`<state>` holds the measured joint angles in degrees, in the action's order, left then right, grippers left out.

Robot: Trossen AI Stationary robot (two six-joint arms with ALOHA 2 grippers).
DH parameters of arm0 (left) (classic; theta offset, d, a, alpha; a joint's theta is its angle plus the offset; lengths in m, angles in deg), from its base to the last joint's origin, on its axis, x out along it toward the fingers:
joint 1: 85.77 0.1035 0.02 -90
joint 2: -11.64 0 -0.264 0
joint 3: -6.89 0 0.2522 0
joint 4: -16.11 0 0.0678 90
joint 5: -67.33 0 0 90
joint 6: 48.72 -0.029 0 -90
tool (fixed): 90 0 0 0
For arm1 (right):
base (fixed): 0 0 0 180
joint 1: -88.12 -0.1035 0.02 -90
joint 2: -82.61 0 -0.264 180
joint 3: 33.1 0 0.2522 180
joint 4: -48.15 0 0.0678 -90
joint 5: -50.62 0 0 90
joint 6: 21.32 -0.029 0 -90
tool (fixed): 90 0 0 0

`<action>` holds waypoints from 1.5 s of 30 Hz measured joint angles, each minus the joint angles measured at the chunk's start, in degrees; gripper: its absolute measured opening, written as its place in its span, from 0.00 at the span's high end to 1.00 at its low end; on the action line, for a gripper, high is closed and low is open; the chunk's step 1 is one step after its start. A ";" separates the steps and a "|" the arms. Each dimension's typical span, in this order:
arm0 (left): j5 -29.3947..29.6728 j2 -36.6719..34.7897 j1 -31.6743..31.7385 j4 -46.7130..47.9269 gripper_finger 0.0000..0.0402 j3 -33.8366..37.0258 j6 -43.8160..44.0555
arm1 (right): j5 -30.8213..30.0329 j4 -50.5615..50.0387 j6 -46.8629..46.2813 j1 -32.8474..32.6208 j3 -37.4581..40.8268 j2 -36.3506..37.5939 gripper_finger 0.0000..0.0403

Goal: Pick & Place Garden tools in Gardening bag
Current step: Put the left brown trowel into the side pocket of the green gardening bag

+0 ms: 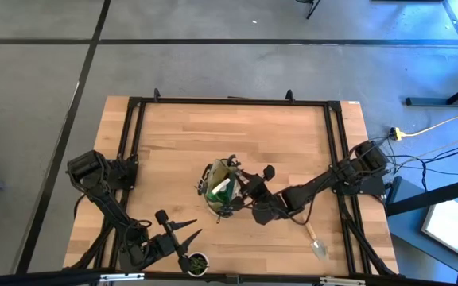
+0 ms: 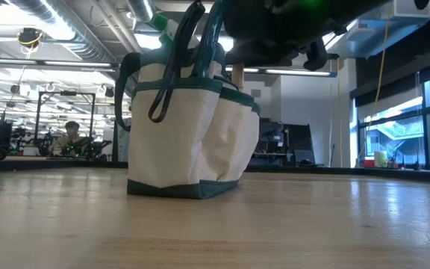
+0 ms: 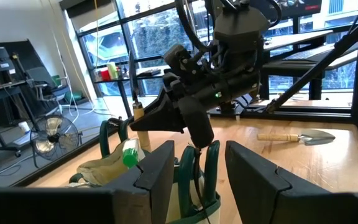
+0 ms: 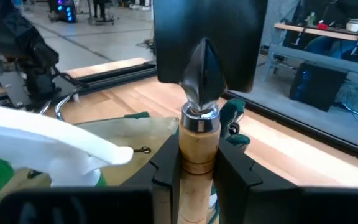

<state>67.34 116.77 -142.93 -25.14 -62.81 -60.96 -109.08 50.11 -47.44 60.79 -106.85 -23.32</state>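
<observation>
Nearest the front edge of the table, at about seven o'clock from its centre, our left gripper (image 1: 183, 236) waits with its fingers standing apart and nothing between them, just beside the small white pot (image 1: 197, 263) with its plant, which is no part of the job.

Toward five o'clock a wooden-handled trowel (image 1: 316, 242) lies flat on the wood, not yet collected.

At the middle of the table stands the gardening bag (image 1: 219, 187), upright, with the green spray bottle (image 1: 222, 189) already showing in its mouth. Our right gripper (image 4: 197, 165) hovers at the bag's three o'clock side, its fingers clamped on the wooden handle of a hand tool (image 4: 202, 106) (a dark metal blade, held blade-up in the wrist view, so the handle end points down toward the bag).

We judge the risks as these: the bag is soft and light, so the handle or the fingers catching a green strap (image 2: 172, 63) or the rim could tip or drag it; the spray bottle crowds the mouth and may block the tool; and letting go too high could send the tool bouncing out onto the table
</observation>
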 joint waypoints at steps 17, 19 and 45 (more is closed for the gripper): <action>0.01 -0.03 0.35 0.06 0.65 0.00 0.10 | 10.46 8.90 16.28 1.62 0.00 0.00 0.83; -0.01 -0.03 0.33 0.04 0.65 0.00 0.10 | 10.62 8.98 16.77 1.89 -0.02 -0.02 0.83; 0.01 -0.03 0.33 1.29 0.65 -0.02 1.62 | 17.63 13.10 9.52 3.98 8.44 -0.02 0.83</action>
<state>67.35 116.74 -142.61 -23.85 -62.83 -59.34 -91.45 63.21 -37.92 64.77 -98.41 -23.34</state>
